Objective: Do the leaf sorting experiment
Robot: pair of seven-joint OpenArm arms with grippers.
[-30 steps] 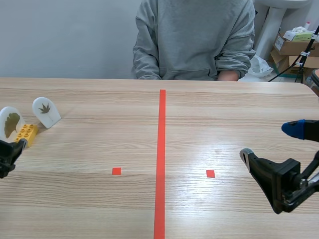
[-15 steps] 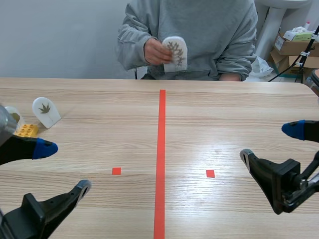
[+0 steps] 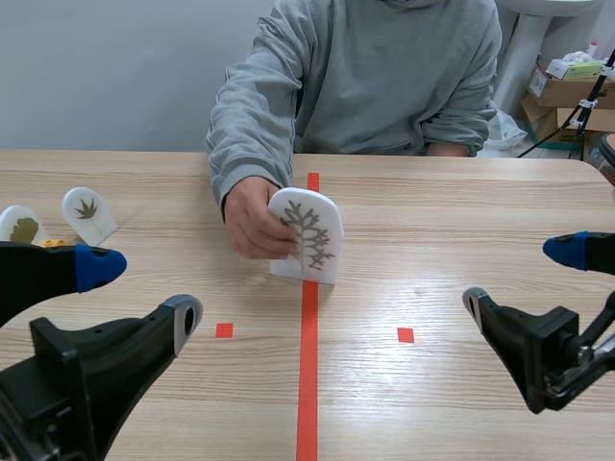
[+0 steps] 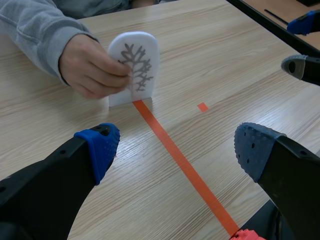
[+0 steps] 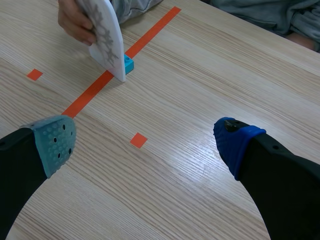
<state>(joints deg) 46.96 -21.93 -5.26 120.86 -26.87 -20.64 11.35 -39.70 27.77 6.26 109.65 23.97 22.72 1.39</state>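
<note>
White and arched, the leaf card (image 3: 307, 235) stands upright on the orange-red centre line, a branching grey leaf on its face. We see the person's hand (image 3: 252, 216) gripping its edge, and a small blue brick (image 5: 129, 64) touching its base. Out across the wooden table (image 3: 461, 211), far to our left, stand the spiky-leaf card (image 3: 88, 214) and the olive-leaf card (image 3: 19, 227), close together. Our left gripper (image 3: 142, 288) is raised with fingers wide apart and nothing between them, the leaf card ahead of it. Our right gripper (image 3: 517, 275) is spread as well, well apart from the card.
</note>
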